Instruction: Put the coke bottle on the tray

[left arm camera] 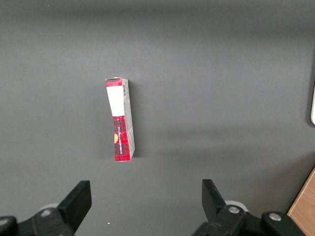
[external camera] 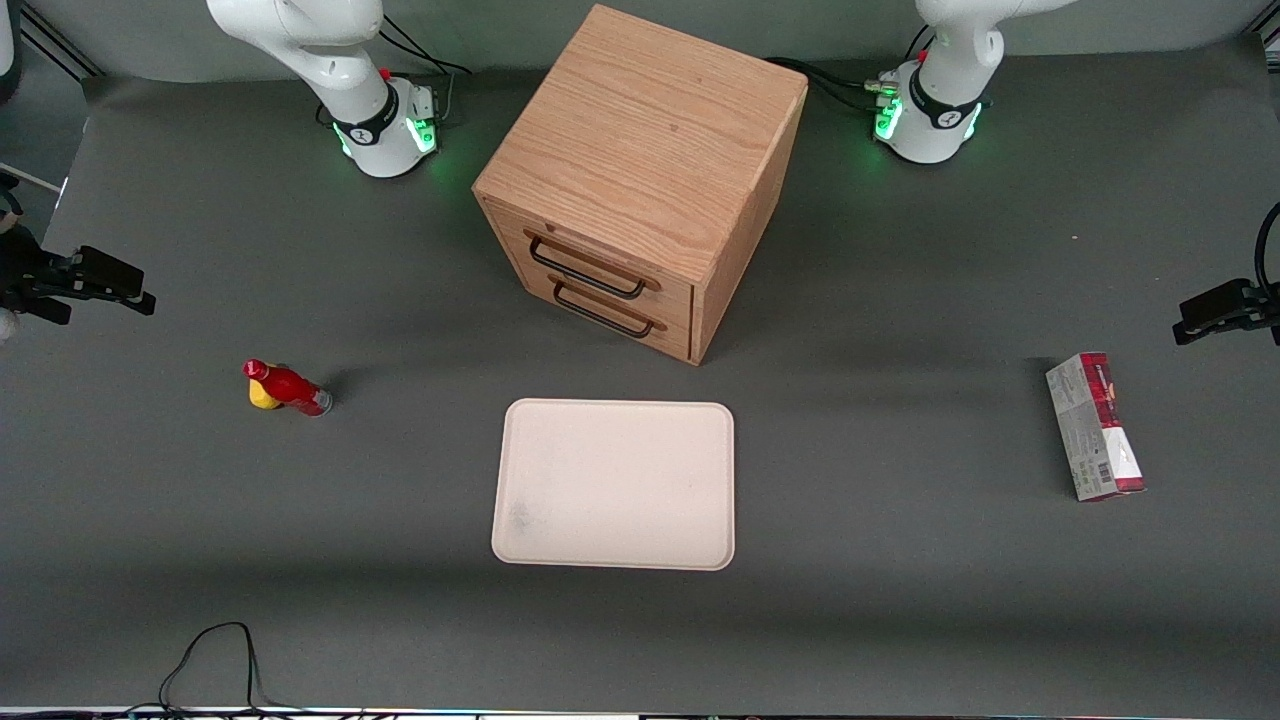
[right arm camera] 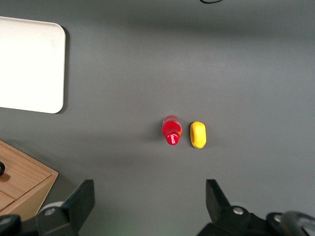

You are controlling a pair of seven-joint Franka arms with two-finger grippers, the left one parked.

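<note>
End effector (right arm camera: 147,206) hangs spread & empty above the bottle (right arm camera: 172,131), w/ yellow lump (right arm camera: 198,134) just beside it: fingers may snag lump, tipping bottle short of tray (external camera: 614,484).

coke bottle (external camera: 287,387) beside lump (external camera: 262,398), working-arm end of counter (external camera: 900,620) | tray (external camera: 615,484) centre, in front of cabinet (external camera: 640,180) | carton (external camera: 1095,427) parked-arm end | gripper (right arm camera: 150,209) above bottle
</note>
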